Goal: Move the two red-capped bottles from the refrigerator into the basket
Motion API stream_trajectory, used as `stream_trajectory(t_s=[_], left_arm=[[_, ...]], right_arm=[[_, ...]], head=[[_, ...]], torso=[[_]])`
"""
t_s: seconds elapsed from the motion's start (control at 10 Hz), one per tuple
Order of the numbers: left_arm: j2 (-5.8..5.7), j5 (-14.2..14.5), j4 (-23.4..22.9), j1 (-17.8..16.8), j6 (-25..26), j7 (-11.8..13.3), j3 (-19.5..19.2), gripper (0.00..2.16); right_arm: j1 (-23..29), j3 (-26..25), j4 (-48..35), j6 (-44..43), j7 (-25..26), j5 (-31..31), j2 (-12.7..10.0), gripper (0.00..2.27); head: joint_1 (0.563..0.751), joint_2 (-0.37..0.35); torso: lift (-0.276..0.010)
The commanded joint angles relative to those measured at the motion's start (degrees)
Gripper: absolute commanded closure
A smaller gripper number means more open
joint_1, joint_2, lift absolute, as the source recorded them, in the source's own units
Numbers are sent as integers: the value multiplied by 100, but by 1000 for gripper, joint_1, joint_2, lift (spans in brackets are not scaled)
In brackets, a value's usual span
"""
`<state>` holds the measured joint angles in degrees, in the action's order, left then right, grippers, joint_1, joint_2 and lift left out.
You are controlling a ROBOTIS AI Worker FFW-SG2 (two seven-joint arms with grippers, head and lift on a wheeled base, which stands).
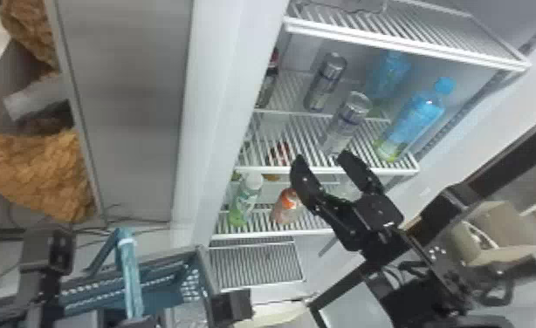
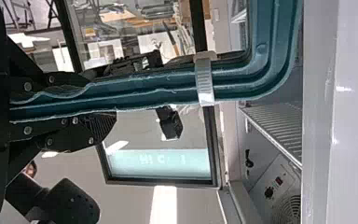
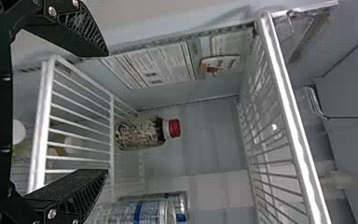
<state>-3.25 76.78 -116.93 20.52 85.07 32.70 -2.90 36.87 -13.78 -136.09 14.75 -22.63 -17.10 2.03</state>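
Okay, refrigerator (image 1: 212,87): wire shelves (image 1: 380,28), in a bright room (image 2: 191,200).
Right gripper (image 1: 322,157): I have it wide open, empty, at the shelves.
Left gripper (image 1: 137,323): shut, empty, by the basket handle (image 2: 154,91).
Red-capped bottle (image 3: 142,133): upright on a shelf, beyond my right fingertips, well apart.

Inside the refrigerator (image 1: 217,109), 3 white wire shelves sit 1 above another. On the middle shelf (image 1: 258,169), a red-capped bottle (image 1: 269,83) stands upright at the left, towards the back. To its right are 2 silvery cans, the rear can (image 1: 325,82) and the front can (image 1: 345,124), then 2 blue bottles, the rear bottle (image 1: 390,72) and the front bottle (image 1: 415,122). The lower shelf (image 1: 254,235) carries a green, white-capped bottle (image 1: 245,200) and, just beside it, an orange-topped bottle (image 1: 286,208), partly hidden.
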Motion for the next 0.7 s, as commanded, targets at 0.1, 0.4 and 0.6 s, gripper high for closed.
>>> stream_trajectory(t_s=[0.1, 0.4, 0.6], left_arm=[[0, 0, 0, 0, 0, 0, -7, 1205], [0, 0, 0, 0, 0, -9, 5, 1205], [-18, 0, 0, 0, 0, -9, 16, 1205]], right_arm=[[-284, 133, 327, -168, 110, 31, -9, 130], [-636, 339, 749, -323, 277, 31, -1, 127], [-847, 487, 974, -407, 373, 65, -1, 125]], head=[[695, -350], [695, -350], [695, -350]], torso=[[0], [0], [0]])
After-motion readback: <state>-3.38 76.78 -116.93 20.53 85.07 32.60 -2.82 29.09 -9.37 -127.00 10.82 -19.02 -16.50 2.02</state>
